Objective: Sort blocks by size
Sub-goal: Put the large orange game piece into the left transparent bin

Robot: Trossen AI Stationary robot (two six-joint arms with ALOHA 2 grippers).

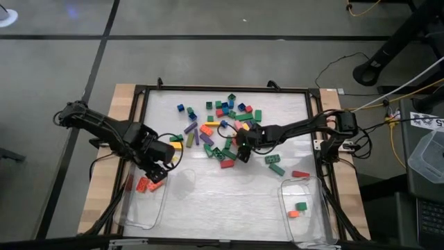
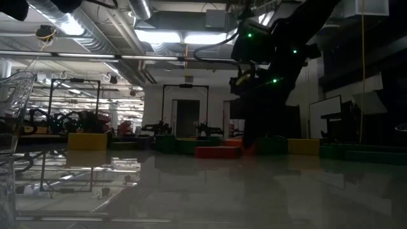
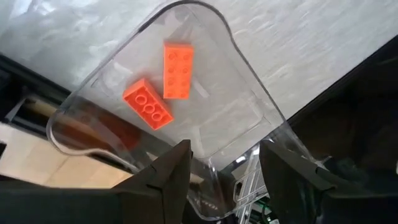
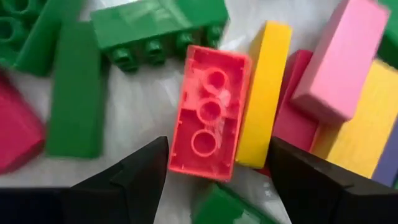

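Between the spread fingers of the right gripper [image 4: 214, 180] lies an upturned red block [image 4: 210, 112]; the left gripper [image 3: 225, 168], fingers apart, hovers over a tub [image 3: 249, 81] holding two orange blocks [image 3: 163, 84].

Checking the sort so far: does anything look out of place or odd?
One oddity: the red long brick between the right gripper's open fingers lies upside down, hollow underside up. The left gripper hangs open over the clear plastic tub.

No readable text, brand, number or sign shows in any view. A white label [image 1: 424, 121] at the right edge of the high view carries dark print, but the characters cannot be made out.
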